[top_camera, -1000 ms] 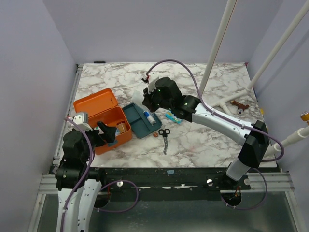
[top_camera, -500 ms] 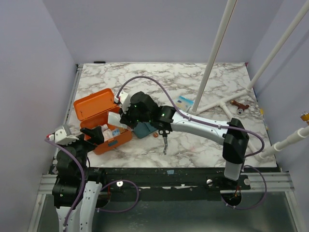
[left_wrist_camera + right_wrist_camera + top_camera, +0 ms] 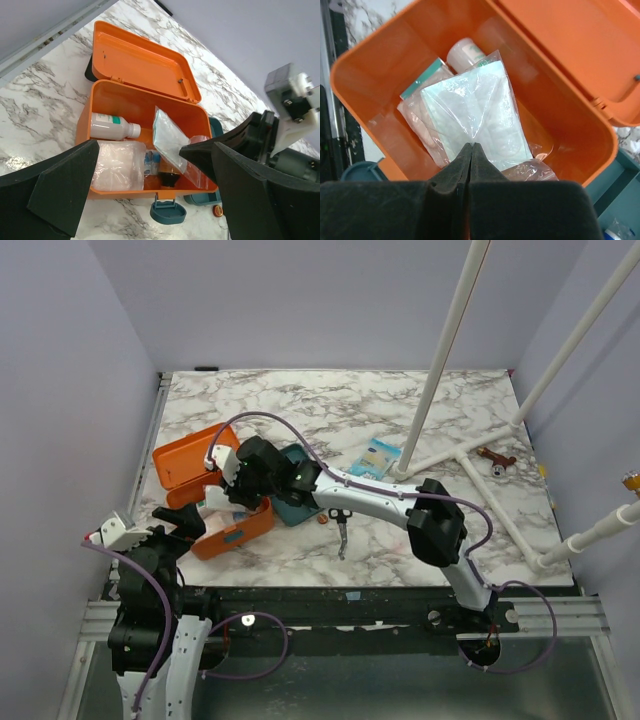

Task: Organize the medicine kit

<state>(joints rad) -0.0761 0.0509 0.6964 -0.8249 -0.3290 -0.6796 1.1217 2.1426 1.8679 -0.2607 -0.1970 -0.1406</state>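
The orange medicine kit (image 3: 185,455) stands open at the table's left, lid laid back. In the left wrist view the kit (image 3: 145,65) holds a white bottle (image 3: 110,125), clear bags and small vials. My right gripper (image 3: 232,498) is over the box, shut on the top edge of a clear bag with a pale green pad (image 3: 475,115); its fingertips (image 3: 471,146) pinch the plastic, and the bag hangs into the kit (image 3: 365,100) above the bottle (image 3: 462,52). My left gripper (image 3: 185,525) is open and empty at the kit's near front; its jaws frame the box in its own view (image 3: 139,150).
A dark teal tray (image 3: 295,510) lies right of the kit, partly under the right arm. Scissors (image 3: 341,525) and a small orange cap (image 3: 322,520) lie beside it. A blue-white packet (image 3: 380,455) sits mid-table. A white pipe frame (image 3: 440,340) and a brown tool (image 3: 495,458) are at the right.
My right arm has swung left from the teal tray to above the open kit, carrying the clear bag. My left arm has drawn back toward the near left edge.
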